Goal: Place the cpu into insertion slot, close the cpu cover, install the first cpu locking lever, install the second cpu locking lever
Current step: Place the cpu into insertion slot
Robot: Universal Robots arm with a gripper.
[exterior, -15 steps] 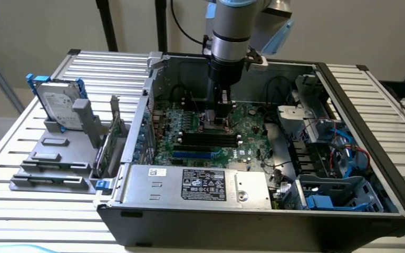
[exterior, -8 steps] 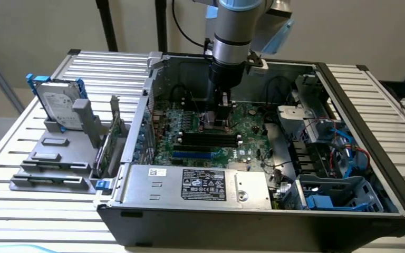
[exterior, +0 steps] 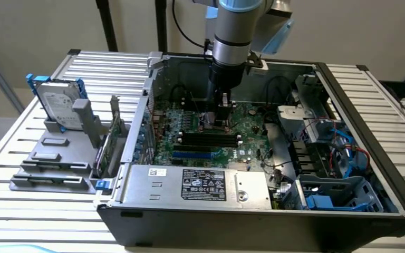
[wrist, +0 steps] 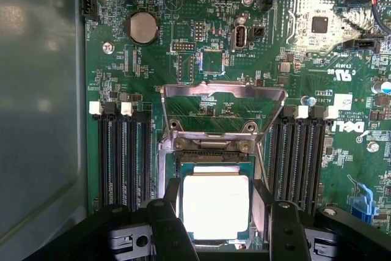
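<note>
Black gripper (wrist: 218,194) fingers (wrist: 166,224) stand wide apart, one on each side of the cpu (wrist: 215,209), and I cannot tell if they touch it. The cpu lies flat in the slot (wrist: 208,158), and the shiny metal cover (wrist: 223,91) is tipped up and open just past it. All around is the green board (wrist: 305,53), with long black memory slots (wrist: 122,157) on both sides, inside the open case (exterior: 188,221) lying on the ribbed metal worktop (exterior: 104,68).
</note>
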